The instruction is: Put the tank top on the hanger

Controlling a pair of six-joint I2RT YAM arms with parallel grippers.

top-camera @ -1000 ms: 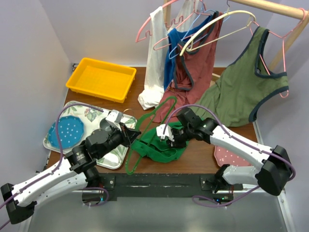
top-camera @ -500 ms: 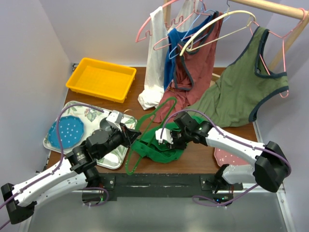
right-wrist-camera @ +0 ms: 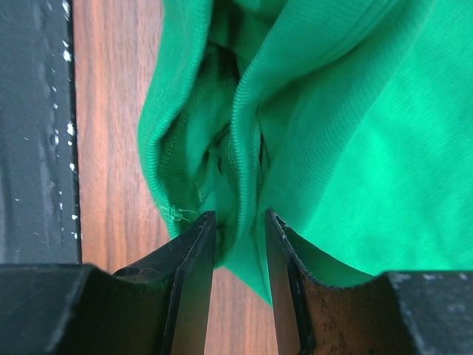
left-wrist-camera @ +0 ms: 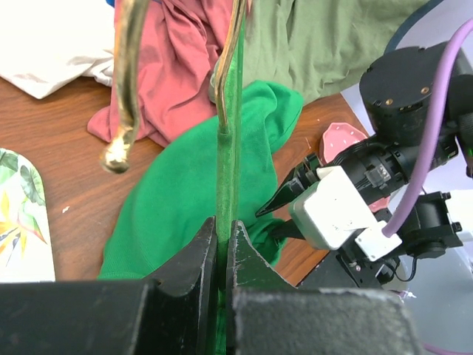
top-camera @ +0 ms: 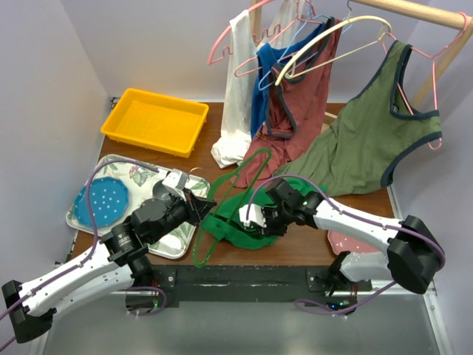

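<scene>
Brown bench [right-wrist-camera: 111, 148] carries the work. In the last second the right hand [right-wrist-camera: 238, 220] has pushed further into the top [right-wrist-camera: 355, 133], and its jaws have parted. They now stand about a third open, astride a fold just ahead of them. The left hand [left-wrist-camera: 222, 231] still pinches the hanger [left-wrist-camera: 225, 163], whose wire runs forward over the top. I judge that the right hand is seeking a new hold on the hem.
</scene>
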